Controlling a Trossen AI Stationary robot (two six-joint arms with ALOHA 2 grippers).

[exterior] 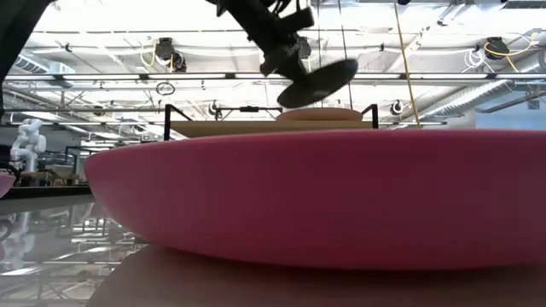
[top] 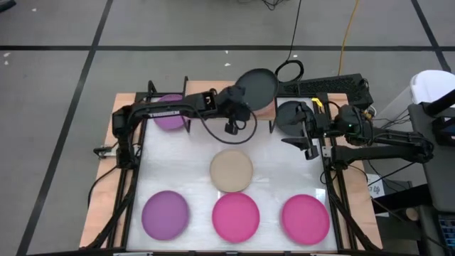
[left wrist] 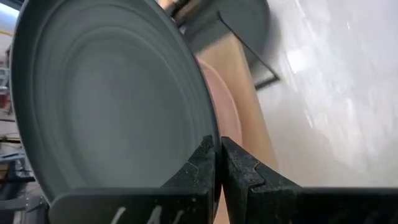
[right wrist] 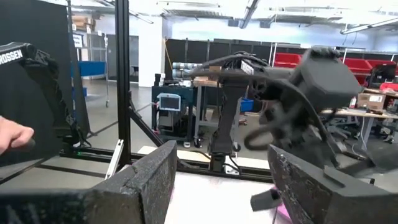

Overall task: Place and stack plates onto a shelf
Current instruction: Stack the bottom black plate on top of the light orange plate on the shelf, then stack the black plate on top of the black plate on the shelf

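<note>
Your left gripper (left wrist: 217,155) pinches black plate (top: 257,89) rim, plate raised above shelf (exterior: 222,128). Right gripper (right wrist: 221,180) spread, idle at right.

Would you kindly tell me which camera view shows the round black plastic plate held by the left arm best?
The high view: the round black plastic plate shows whole. Left wrist: close, cropped, clamped in the left tool. Low: edge-on. Right wrist: only a blurred sliver.
</note>
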